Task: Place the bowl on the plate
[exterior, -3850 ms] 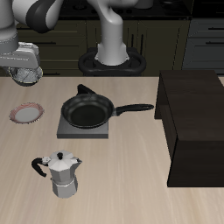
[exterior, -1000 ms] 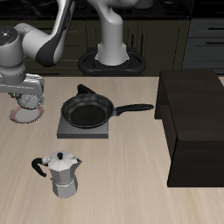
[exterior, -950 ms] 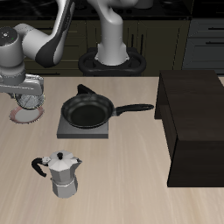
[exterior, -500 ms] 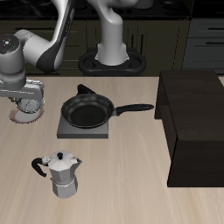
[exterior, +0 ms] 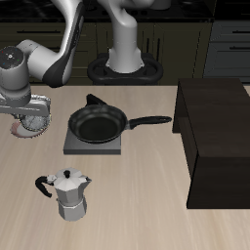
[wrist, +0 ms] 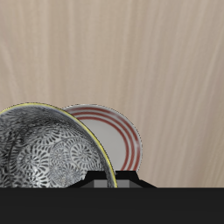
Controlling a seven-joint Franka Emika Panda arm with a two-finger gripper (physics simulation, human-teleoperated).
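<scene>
The bowl (exterior: 35, 121), grey-white speckled inside with a thin yellow rim, hangs in my gripper (exterior: 28, 113), which is shut on its rim. It sits low over the plate (exterior: 14, 128), a small flat plate with a pinkish-red rim near the table's side edge. The gripper and bowl hide most of the plate in the exterior view. In the wrist view the bowl (wrist: 44, 150) overlaps one side of the plate (wrist: 121, 133), so it is a little off the plate's centre. I cannot tell whether the bowl touches the plate.
A black frying pan (exterior: 96, 124) with a long handle sits on a square grey burner slab (exterior: 72, 143) beside the plate. A metal moka pot (exterior: 68, 194) stands nearer the front edge. A dark cabinet block (exterior: 219, 137) stands on the right in the exterior view.
My gripper has come down and slightly toward the table's front with the bowl, from above the table's back edge to just over the plate. Nothing else moved.
</scene>
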